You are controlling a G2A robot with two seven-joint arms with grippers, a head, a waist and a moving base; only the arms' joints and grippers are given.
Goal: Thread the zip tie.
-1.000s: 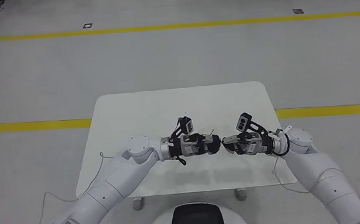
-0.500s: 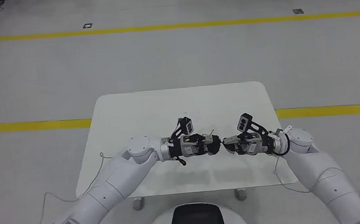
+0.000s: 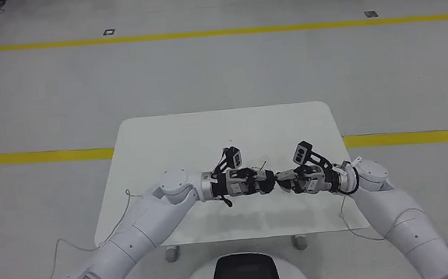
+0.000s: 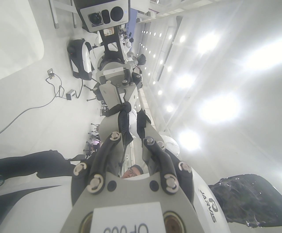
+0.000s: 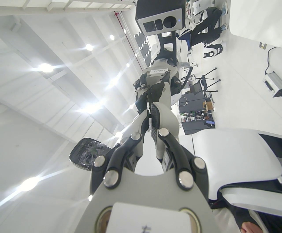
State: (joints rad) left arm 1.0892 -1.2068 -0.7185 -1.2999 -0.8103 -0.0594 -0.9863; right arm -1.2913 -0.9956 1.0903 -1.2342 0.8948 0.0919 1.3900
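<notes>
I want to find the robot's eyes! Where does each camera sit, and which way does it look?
Top view: above the arms, looking down at the table; both arms show, left gripper meeting right gripper.
Left wrist view: on the left wrist, looking along its own gripper and the zip tie toward the right gripper, ceiling lights behind.
Right wrist view: on the right wrist, looking past its own gripper at the left gripper.
Shared: both wrist views show both grippers.

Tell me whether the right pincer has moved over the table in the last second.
No: the right pincer has stayed in the same place over the table, by the left pincer.
</notes>
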